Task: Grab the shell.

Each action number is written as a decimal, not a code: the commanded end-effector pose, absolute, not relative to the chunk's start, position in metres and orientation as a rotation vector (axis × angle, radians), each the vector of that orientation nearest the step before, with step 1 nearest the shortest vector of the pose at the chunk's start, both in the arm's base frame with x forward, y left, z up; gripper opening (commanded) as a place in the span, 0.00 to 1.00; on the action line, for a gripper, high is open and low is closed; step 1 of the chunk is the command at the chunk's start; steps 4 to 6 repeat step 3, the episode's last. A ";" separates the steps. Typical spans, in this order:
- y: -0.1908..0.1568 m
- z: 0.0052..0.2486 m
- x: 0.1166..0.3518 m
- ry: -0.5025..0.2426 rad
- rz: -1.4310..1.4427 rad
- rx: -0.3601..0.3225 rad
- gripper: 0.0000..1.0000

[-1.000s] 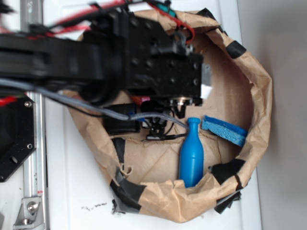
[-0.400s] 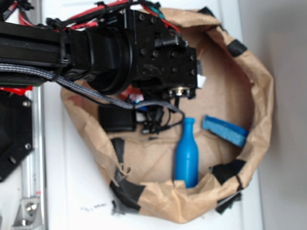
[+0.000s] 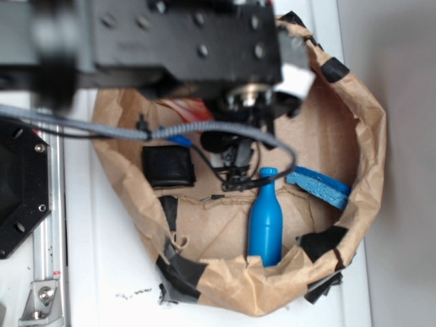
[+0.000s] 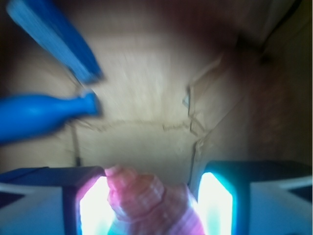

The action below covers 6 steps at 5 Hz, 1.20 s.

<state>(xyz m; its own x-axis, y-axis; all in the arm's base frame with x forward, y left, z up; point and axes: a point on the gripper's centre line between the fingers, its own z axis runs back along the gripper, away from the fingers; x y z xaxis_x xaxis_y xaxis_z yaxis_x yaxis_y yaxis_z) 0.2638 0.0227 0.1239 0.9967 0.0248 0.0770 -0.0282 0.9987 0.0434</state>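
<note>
Lifted nearer the exterior camera since a moment ago, the arm now blurs across the top of that view. In the wrist view the pincer (image 4: pixel 151 205) has the shell (image 4: pixel 149 205) between its two fingers (image 4: pixel 93 208), apparently clamped, raised above the cardboard floor. Only the knobbly end sits between them, so it may slip or twist out. Nearby lie the blue bottle (image 3: pixel 265 221), blue sponge (image 3: pixel 319 186) and paper wall (image 3: pixel 371 170).

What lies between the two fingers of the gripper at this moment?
In the wrist view, the shell lies between the gripper fingers. The blur hides whether they touch it.
</note>
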 end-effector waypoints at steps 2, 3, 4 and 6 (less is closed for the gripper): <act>0.019 0.146 0.273 -0.222 0.182 -0.002 0.00; 0.020 0.142 0.278 -0.222 0.171 -0.006 0.00; 0.020 0.142 0.278 -0.222 0.171 -0.006 0.00; 0.020 0.142 0.278 -0.222 0.171 -0.006 0.00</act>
